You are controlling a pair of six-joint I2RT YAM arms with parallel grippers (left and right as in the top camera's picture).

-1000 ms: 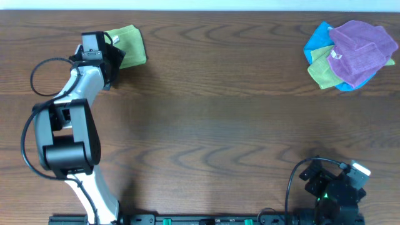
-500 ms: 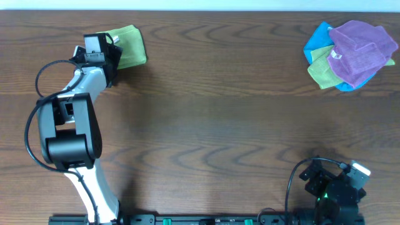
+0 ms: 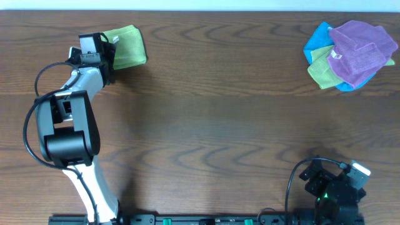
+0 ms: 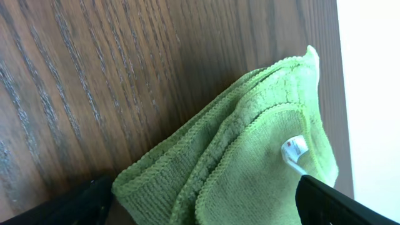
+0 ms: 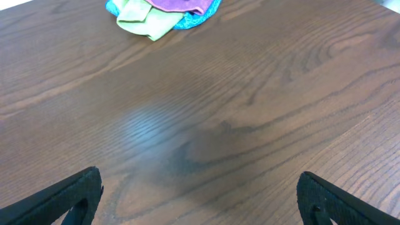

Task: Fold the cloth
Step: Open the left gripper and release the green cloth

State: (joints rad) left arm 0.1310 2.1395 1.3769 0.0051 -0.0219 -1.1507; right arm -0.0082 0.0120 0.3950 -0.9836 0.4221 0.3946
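Note:
The cloth (image 3: 129, 46) is a lime-green towel lying folded into a small rectangle near the table's far left edge. In the left wrist view the cloth (image 4: 250, 156) shows its stacked layers and a small white tag (image 4: 295, 150). My left gripper (image 3: 110, 52) is at the cloth's left side. The left gripper (image 4: 206, 209) is open, its jaws standing either side of the fold without closing on it. My right gripper (image 3: 331, 185) rests at the near right, far from the cloth. In its own view the right gripper (image 5: 200, 200) is open over bare wood.
A heap of cloths sits at the far right: a purple cloth (image 3: 359, 50) on top, a bright blue cloth (image 3: 320, 36) and another green one (image 3: 320, 72) beneath. The heap (image 5: 162, 12) also shows in the right wrist view. The table's far edge (image 4: 342, 94) runs just behind the folded cloth.
The left arm has shifted slightly to the left, its gripper staying open at the cloth. The cloth and the right arm have not moved.

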